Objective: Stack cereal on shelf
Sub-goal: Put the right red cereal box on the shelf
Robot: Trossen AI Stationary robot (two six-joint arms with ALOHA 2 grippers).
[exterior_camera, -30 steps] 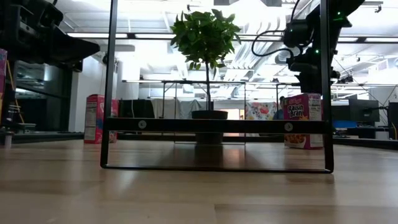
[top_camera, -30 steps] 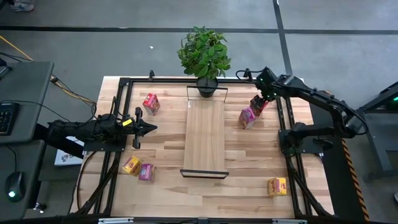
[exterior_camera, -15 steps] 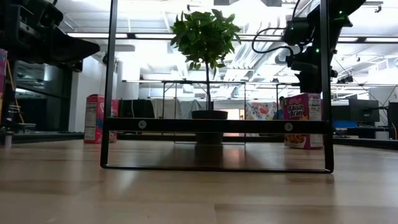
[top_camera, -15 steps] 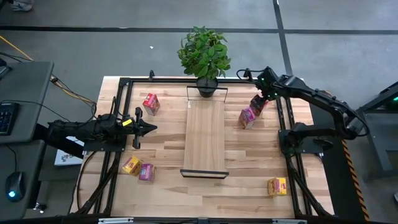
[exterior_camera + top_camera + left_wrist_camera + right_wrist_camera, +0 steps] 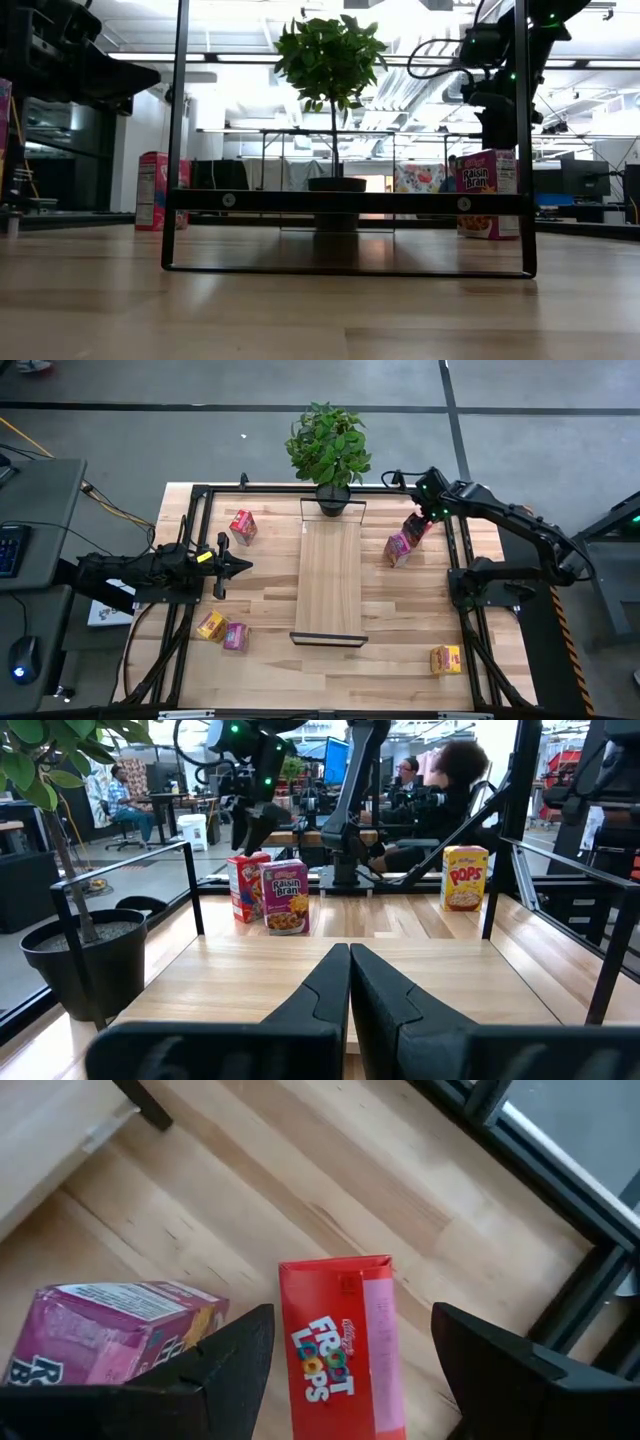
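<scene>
Nearest the front edge of the table point(image 5: 270, 660) a yellow box point(image 5: 445, 659) stands alone on the right, well apart from everything else. On the left, a second yellow box point(image 5: 210, 625) and a pink box point(image 5: 235, 636) lie just beside each other, near the front end of the shelf point(image 5: 329, 580) — a long plank running front to back down the table's middle, bare of boxes. At mid-depth the left gripper point(image 5: 243, 566) hangs off the shelf's left side, pointing toward it, its fingers point(image 5: 345, 982) pressed together with nothing between them. Farther back on the left a red box point(image 5: 242, 526) sits on the table, apart from the shelf. On the right, a second pink box point(image 5: 399, 547) stands just beside a red Froot Loops box point(image 5: 340, 1342). The right gripper point(image 5: 345, 1350) hovers directly above that red box — fingers point(image 5: 235, 1355) spread wide to either side of it, not touching it. At the far edge, a potted plant point(image 5: 330, 450) stands at the shelf's back end. Beyond the table, 3 people sit at desks in the room.
</scene>
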